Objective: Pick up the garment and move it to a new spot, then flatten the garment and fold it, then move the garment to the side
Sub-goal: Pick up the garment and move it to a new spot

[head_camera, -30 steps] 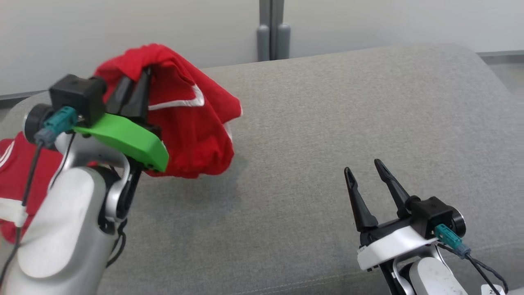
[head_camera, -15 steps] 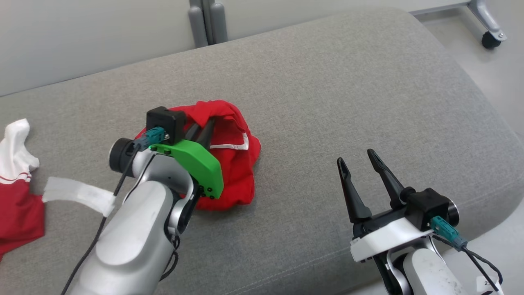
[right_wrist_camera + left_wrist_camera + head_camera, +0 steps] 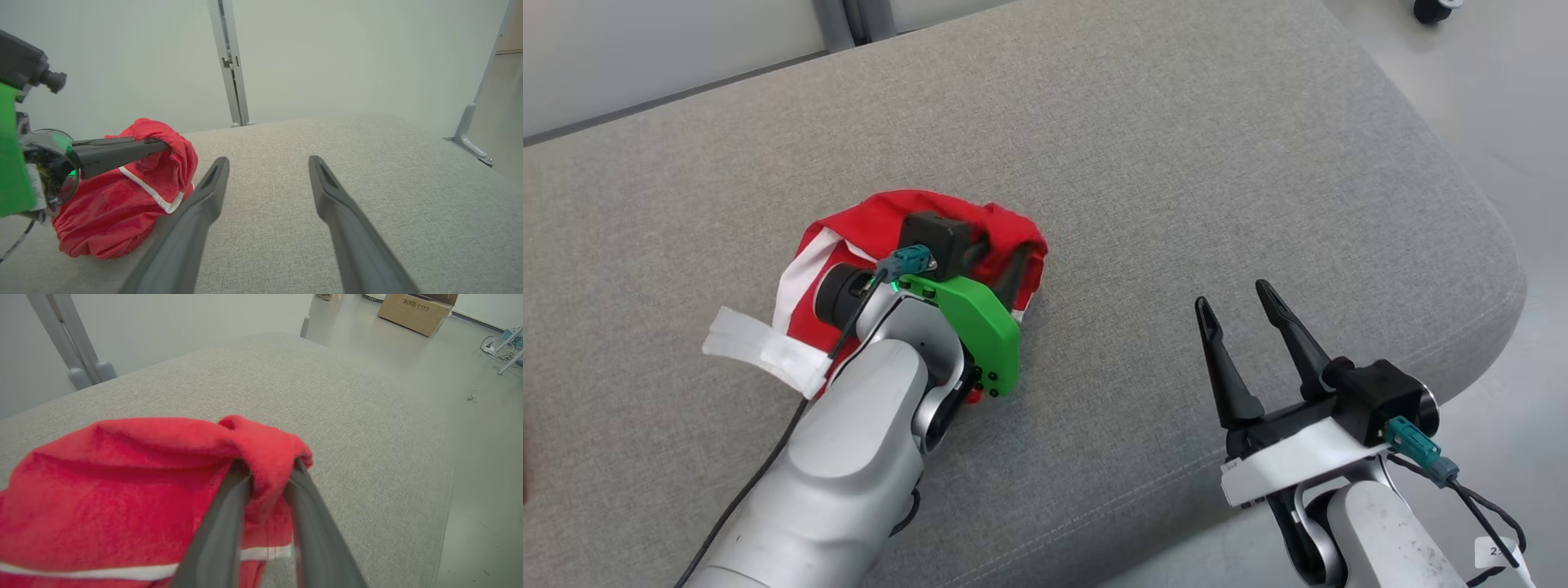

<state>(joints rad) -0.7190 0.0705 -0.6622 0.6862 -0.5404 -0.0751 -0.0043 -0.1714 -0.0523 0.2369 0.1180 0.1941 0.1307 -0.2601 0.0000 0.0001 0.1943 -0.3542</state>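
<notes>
Resting in a crumpled heap near the middle of the table: one red soft-fabric garment with white stripe trim.

Support: grey fabric-covered padded table with rounded corners. The garment lies on its top surface, well in from every edge seen in the head view.

Item, left gripper: two long dark fingers reaching into the right-hand side of the heap. In the left wrist view a raised fold of red cloth sits bunched between the fingertips, touching both. The fingers are opening around that fold with only a narrow gap between them. Whether they still pinch it cannot be told. The rest of the garment sags from the fold onto the table.

Item, green plastic wrist plate: mounted behind the left gripper, over the near edge of the heap.

Item, white fabric tab: wrapped round the dark cable beside the left forearm.

Item, right gripper: fingers spread wide with nothing between them. It is over the table's near right part, well apart from the garment, fingertips pointing away from the robot.

Surroundings: pale grey floor beyond the table's right edge; brown cardboard box on the floor in the distance; grey upright post against the pale wall behind the table.
</notes>
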